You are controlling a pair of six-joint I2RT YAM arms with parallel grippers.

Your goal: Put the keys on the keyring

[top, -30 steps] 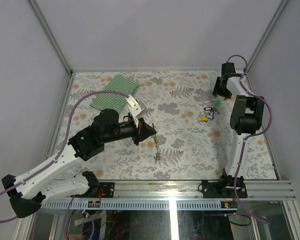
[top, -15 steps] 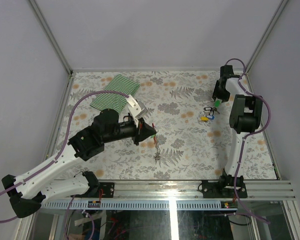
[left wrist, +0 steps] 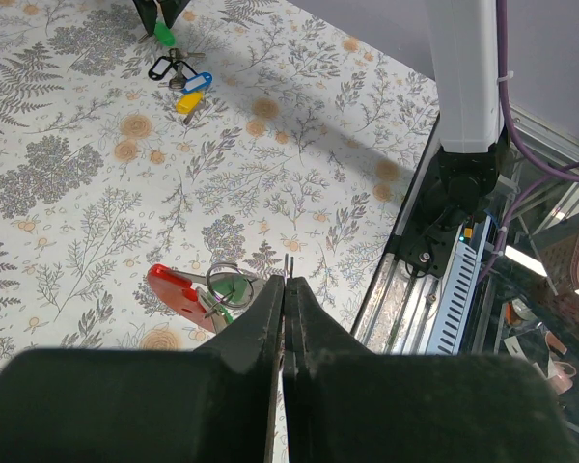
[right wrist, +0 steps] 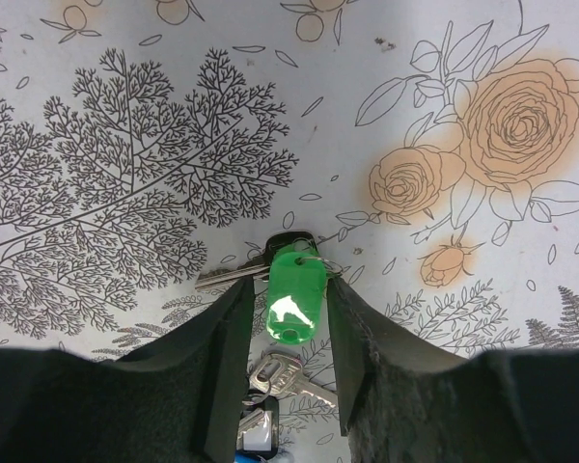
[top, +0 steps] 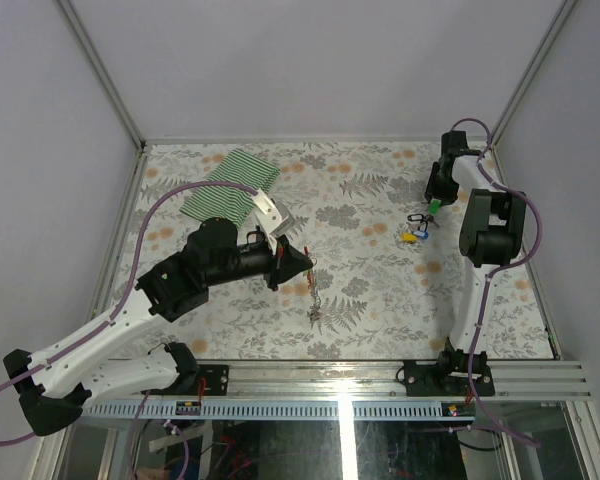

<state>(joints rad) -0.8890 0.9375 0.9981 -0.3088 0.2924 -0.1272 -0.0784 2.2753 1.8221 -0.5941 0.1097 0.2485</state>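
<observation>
My left gripper (top: 306,264) is shut on a thin wire of the keyring (left wrist: 289,262) and holds it above the table. A red tag (left wrist: 174,289), a green tag and a silver ring (left wrist: 222,278) show below it. In the top view the red part and a short chain (top: 315,305) lie below the jaws. My right gripper (right wrist: 288,285) is open and low over the table, its fingers straddling a green-tagged key (right wrist: 295,294). A small gap shows on the tag's left side. Another silver key (right wrist: 299,371) lies just in front. In the top view the right gripper (top: 435,199) leaves most of that tag in view.
A black clip-like item (top: 417,218) and blue and yellow tags (top: 412,237) lie beside the right gripper. A green-and-white striped cloth (top: 228,190) lies at the back left. The metal rail (top: 380,375) runs along the front edge, and the enclosure walls stand close behind the right arm.
My right gripper has come down and slightly nearer, over the green tag, which now sits between its fingers. The left arm has not moved.
</observation>
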